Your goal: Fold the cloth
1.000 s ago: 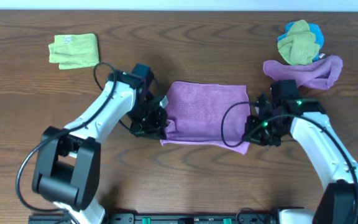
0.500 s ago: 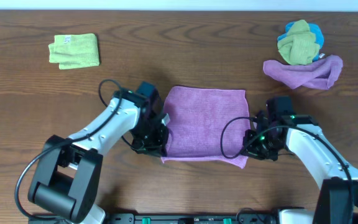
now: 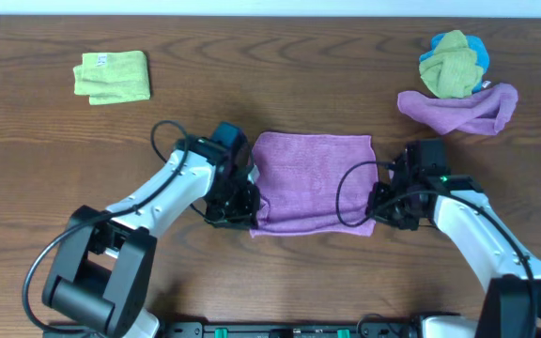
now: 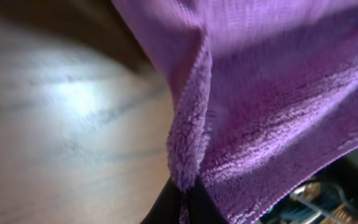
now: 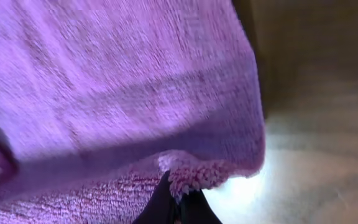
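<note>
Cloth (image 3: 310,178) purple, fluffy, apparently doubled (near edge pinched).

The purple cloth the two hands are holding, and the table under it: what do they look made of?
The cloth looks like soft microfibre or fleece: a fuzzy, matte pile with a fluffy edge in the wrist views. The table looks like dark brown wood or wood-look laminate: grain lines show, with a slight sheen, so I cannot tell which.
</note>
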